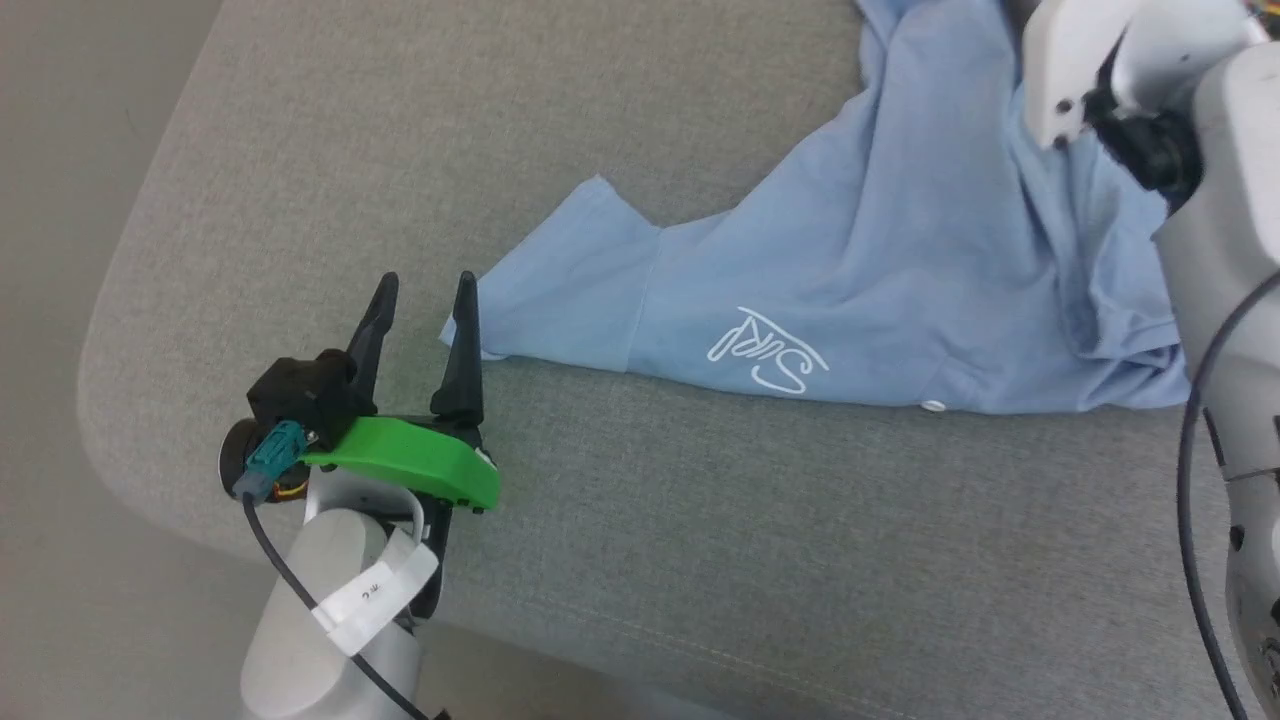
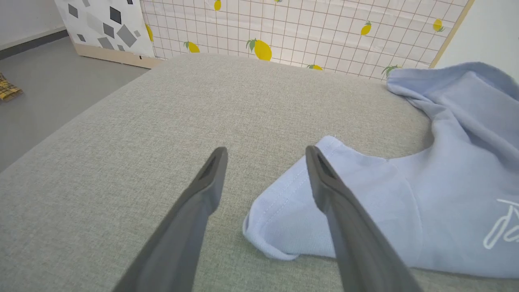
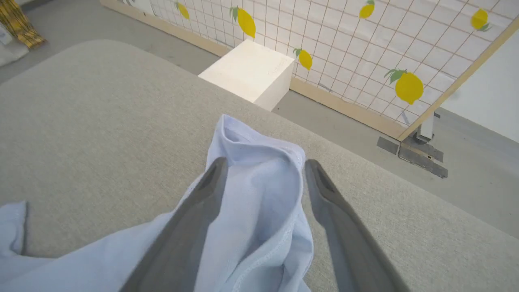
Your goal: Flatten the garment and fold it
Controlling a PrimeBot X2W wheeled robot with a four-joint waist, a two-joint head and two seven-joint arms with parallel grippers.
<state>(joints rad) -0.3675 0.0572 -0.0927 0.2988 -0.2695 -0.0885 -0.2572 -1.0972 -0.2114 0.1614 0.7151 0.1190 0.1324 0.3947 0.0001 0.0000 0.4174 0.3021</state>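
— Where is the garment [image 1: 880, 250]?

— On the grey padded surface [image 1: 400, 120]. In the head view it spreads from the centre out toward 2 and 3 o'clock. It is light blue and rumpled, bunched most at the 3 o'clock side. One short sleeve [image 1: 570, 280] lies flat and reaches toward 9 o'clock. The white cursive logo [image 1: 768, 350] sits near the centre, and a white button [image 1: 933, 406] is at the near hem, toward 3 o'clock.

— And the left claw [image 1: 427, 285]?

— At 8 o'clock in the head view, fingers pointing to 12 and spread wide with nothing between them. Its right finger is just at the sleeve's cuff. I cannot tell whether it touches.

— The right claw [image 3: 263, 162]?

— Its wrist view shows the fingers wide apart, with a raised fold of the blue fabric standing between them. The fold's hem hangs toward 6 o'clock. The fingers do not pinch it. In the head view the pale right arm [image 1: 1220, 200] stands over the shirt at 2 o'clock.

— Anything beyond the surface?

— A lemon-print panel [image 2: 324, 24] at 12 o'clock and a white box [image 3: 249, 71] on the floor before it.
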